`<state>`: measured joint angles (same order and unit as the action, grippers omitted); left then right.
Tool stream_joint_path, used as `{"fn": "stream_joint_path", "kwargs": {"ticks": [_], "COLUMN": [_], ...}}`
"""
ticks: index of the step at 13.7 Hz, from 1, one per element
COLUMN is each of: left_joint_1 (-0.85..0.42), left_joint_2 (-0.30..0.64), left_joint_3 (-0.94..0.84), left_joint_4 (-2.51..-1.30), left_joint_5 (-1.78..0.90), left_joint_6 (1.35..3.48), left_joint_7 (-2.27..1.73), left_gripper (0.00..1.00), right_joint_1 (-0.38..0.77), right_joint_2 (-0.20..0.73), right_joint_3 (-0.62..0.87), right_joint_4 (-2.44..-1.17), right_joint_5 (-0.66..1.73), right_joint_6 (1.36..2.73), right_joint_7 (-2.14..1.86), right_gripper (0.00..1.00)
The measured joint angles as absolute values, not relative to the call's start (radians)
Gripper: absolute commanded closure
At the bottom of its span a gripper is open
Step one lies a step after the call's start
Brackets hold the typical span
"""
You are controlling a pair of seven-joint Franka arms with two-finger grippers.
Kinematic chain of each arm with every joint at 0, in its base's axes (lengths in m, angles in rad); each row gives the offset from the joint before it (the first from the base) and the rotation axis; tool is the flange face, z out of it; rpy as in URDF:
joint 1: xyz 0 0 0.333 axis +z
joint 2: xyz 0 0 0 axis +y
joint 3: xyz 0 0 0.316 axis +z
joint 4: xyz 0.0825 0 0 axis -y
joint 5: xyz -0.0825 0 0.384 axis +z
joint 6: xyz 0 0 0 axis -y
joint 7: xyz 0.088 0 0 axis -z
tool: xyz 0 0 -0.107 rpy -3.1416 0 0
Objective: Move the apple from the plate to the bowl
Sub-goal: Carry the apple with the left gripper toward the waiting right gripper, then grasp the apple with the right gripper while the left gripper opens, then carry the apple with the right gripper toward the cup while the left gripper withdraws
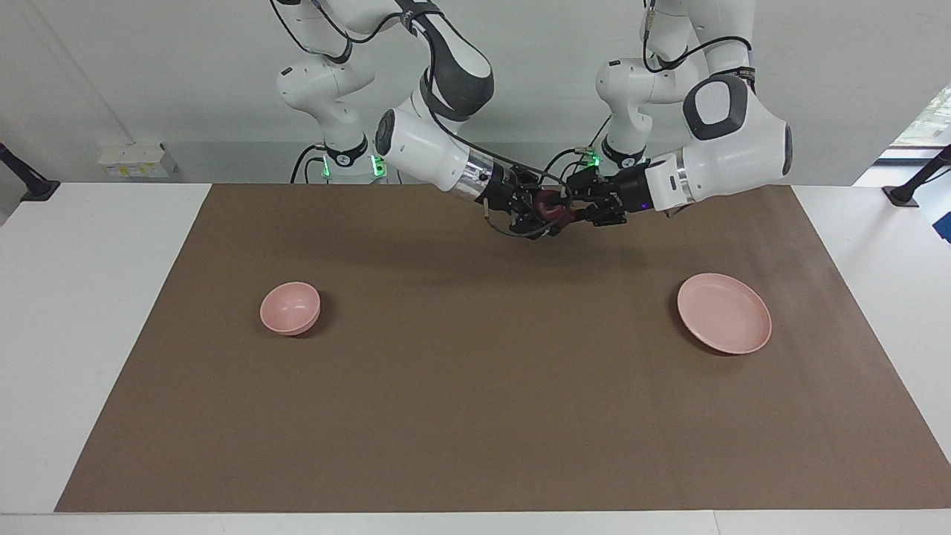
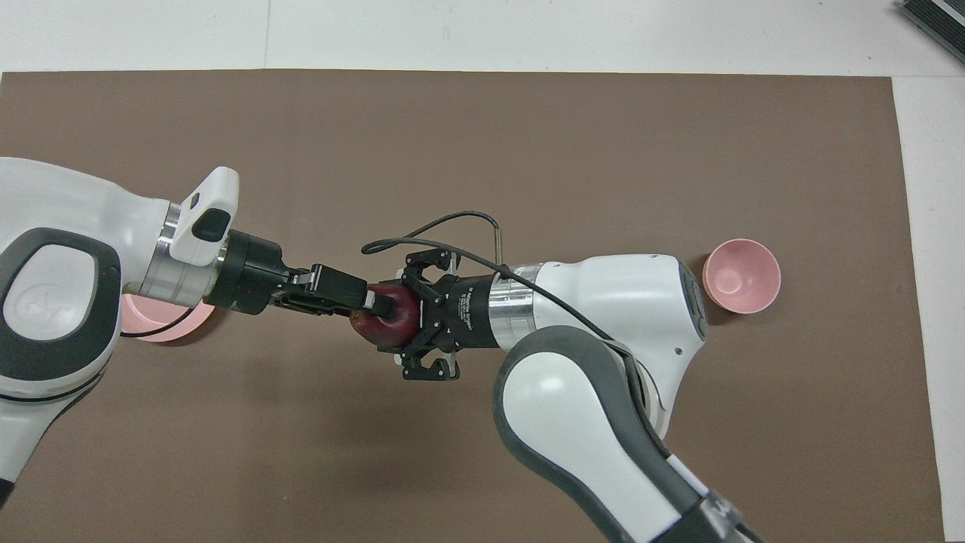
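Apple (image 2: 386, 317) midair: left gripper (image 2: 369, 305) clamps it, right gripper's (image 2: 422, 320) fingers spread around it.

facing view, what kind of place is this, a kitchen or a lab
Likely a robotics lab, not a kitchen: two Franka arms stand at a white table under a brown mat, by a plain wall, with only a plate and bowl as props.

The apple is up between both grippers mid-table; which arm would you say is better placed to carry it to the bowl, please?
Probably the right: the bowl sits toward its end, and the right gripper is at the apple, which the left gripper grips.
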<state>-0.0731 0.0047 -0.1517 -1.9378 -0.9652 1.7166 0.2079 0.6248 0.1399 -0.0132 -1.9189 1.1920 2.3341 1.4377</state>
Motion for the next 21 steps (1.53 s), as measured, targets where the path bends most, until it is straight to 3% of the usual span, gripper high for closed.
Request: {"fn": "stream_joint_path", "kwargs": {"ticks": [1, 2, 9, 14, 21], "left_joint_1": [-0.073, -0.073, -0.073, -0.086, -0.105], "left_joint_2": [0.005, 0.005, -0.017, -0.015, -0.015], "left_joint_3": [-0.152, -0.152, -0.152, -0.156, -0.141], "left_joint_4": [-1.938, -1.938, -1.922, -1.889, -1.888], "left_joint_5": [-0.965, -0.965, -0.921, -0.631, -0.316], "left_joint_6": [1.716, 1.716, 1.706, 1.704, 1.69], "left_joint_7": [0.208, 0.208, 0.199, 0.199, 0.198], "left_gripper": [0.26, 0.01, 0.0, 0.0, 0.0], "right_joint_1": [0.625, 0.625, 0.603, 0.554, 0.373], "right_joint_2": [0.14, 0.14, 0.141, 0.141, 0.113], "right_joint_3": [-0.013, -0.013, -0.017, -0.02, -0.026], "right_joint_4": [-1.919, -1.919, -1.919, -1.923, -1.923], "right_joint_5": [1.192, 1.192, 1.186, 1.029, 0.625], "right_joint_6": [2.334, 2.334, 2.315, 2.23, 1.942], "right_joint_7": [1.436, 1.435, 1.381, 1.268, 0.854], "right_gripper": [1.0, 1.0, 1.0, 1.0, 1.0]}}
